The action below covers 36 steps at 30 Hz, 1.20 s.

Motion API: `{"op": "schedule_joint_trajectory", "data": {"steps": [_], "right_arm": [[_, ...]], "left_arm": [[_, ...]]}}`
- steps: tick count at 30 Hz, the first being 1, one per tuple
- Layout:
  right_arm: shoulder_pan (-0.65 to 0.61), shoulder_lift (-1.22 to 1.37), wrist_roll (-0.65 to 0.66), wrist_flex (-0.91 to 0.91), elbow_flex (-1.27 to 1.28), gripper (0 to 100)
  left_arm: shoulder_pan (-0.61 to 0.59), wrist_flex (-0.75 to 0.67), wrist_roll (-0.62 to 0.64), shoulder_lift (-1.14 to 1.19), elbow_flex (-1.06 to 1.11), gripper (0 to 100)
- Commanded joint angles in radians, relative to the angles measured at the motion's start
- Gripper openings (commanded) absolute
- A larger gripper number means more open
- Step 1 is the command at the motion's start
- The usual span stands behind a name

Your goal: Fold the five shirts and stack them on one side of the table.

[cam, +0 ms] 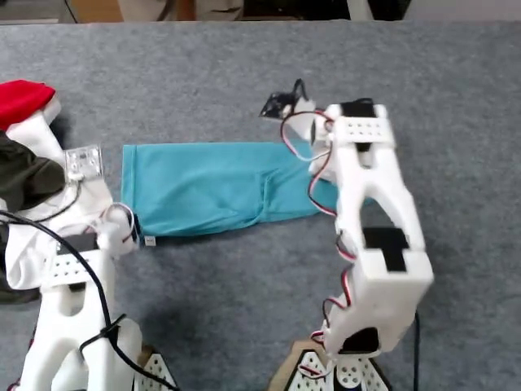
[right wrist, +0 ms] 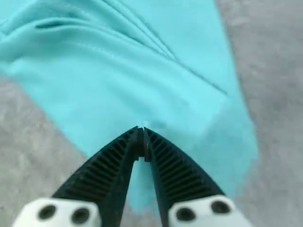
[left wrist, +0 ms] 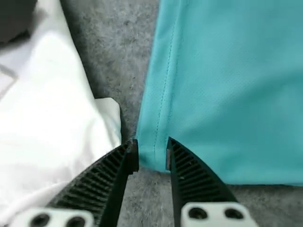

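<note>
A teal shirt (cam: 212, 187), folded into a long strip, lies flat across the middle of the grey table (cam: 244, 309). My left gripper (cam: 137, 232) is at its near left corner. In the left wrist view the gripper (left wrist: 152, 153) is narrowly open, and the teal shirt's (left wrist: 227, 85) hemmed corner lies between the fingertips. My right gripper (right wrist: 143, 135) is over the shirt's right end, shut, with its tips pressed onto the teal shirt (right wrist: 118, 71) and a small pucker of cloth at them. In the high view the right arm (cam: 370, 195) hides that end.
A pile of other garments sits at the table's left edge: a white shirt (cam: 20, 244) (left wrist: 47, 142) right beside the teal corner, a dark one (cam: 28, 175) and a red one (cam: 23, 98). Bare grey table lies behind the shirt and to the right.
</note>
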Motion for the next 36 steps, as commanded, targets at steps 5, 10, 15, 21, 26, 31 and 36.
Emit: {"op": "schedule_joint_trajectory", "data": {"steps": [5, 10, 15, 21, 26, 31, 36], "right_arm": [[0.084, -0.213, -0.081, 0.048, -0.047, 0.5], [0.102, -0.150, -0.180, 0.043, -0.045, 0.5], [0.102, -0.117, -0.215, 0.038, -0.008, 0.5], [0.094, -0.133, -0.216, -0.021, 0.062, 0.5], [0.094, -0.143, -0.219, -0.069, 0.145, 0.5], [0.096, -0.197, -0.216, -0.069, 0.220, 0.5], [0.102, -0.298, -0.219, -0.068, 0.302, 0.5]], "left_arm": [[-0.009, 0.269, 0.011, 0.001, -0.420, 18], [-0.003, 0.256, 0.002, 0.217, -0.514, 21], [-0.051, 0.262, 0.009, 0.538, -0.669, 21], [-0.100, 0.261, 0.009, 0.753, -0.750, 21], [-0.129, 0.259, 0.011, 0.785, -0.749, 21], [-0.132, 0.261, 0.003, 0.776, -0.749, 21], [-0.144, 0.311, -0.040, 0.776, -0.760, 24]]}}
